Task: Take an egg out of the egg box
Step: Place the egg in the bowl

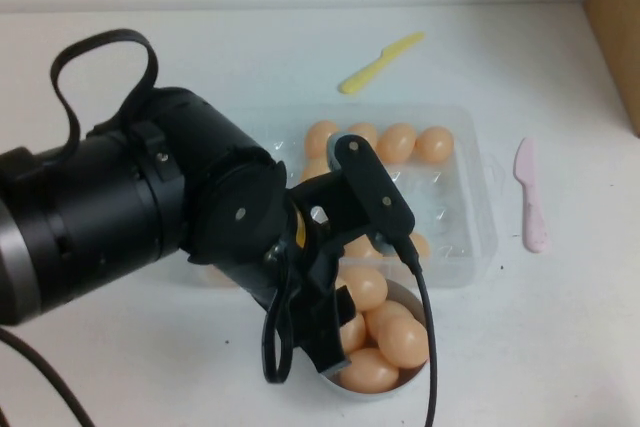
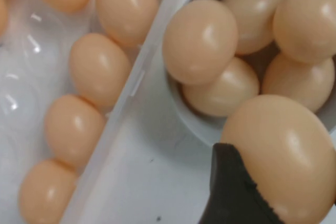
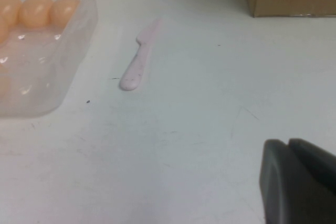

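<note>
Filling much of the left half of the high view, the black left arm reaches over the near edge of the egg box [image 1: 470, 217], and its left gripper [image 1: 330, 342] hangs over the bowl [image 1: 385, 390]. In the left wrist view a dark finger [image 2: 231, 192] presses against the egg [image 2: 283, 156], which sits between the pincer's fingers above the bowl's rim; the second finger is out of sight, but the pincer looks clamped on it. Five more eggs lie piled inside the small round bowl [image 2: 194, 119], which stands just beside the clear box on the robot's side. Inside the box, a row of eggs sits along the far wall and a few more along the near wall [image 2: 131, 82], with bare cups between them. Off to the right, the right gripper [image 3: 299, 182] rests low over the white table [image 3: 199, 129], its fingers pressed together. A pink plastic knife [image 1: 530, 197] lies right of the box, and a yellow one [image 1: 380, 62] lies beyond it.
</note>
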Motion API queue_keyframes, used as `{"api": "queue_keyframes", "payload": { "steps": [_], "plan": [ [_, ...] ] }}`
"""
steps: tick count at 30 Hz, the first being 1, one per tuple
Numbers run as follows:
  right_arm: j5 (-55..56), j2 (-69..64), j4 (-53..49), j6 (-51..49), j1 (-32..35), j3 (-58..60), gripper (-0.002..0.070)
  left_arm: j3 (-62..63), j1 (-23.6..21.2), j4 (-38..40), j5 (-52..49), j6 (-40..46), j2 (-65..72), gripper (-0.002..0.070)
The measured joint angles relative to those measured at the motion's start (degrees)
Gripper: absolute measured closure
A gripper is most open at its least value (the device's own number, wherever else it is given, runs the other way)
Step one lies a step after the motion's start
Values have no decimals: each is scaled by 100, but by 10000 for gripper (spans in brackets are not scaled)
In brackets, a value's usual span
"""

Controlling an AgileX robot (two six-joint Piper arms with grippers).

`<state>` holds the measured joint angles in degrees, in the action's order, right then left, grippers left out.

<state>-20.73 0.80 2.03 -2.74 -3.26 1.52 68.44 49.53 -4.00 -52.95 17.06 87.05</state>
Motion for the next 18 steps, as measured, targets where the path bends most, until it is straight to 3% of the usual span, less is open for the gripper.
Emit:
{"api": "queue_keyframes", "payload": {
  "steps": [10,18],
  "plan": [
    [0,0,0,0,0,0,694,-275,136,400,888,-34,-9,344],
    [0,0,0,0,0,0,694,-277,145,400,1004,28,303,345]
  ]
}}
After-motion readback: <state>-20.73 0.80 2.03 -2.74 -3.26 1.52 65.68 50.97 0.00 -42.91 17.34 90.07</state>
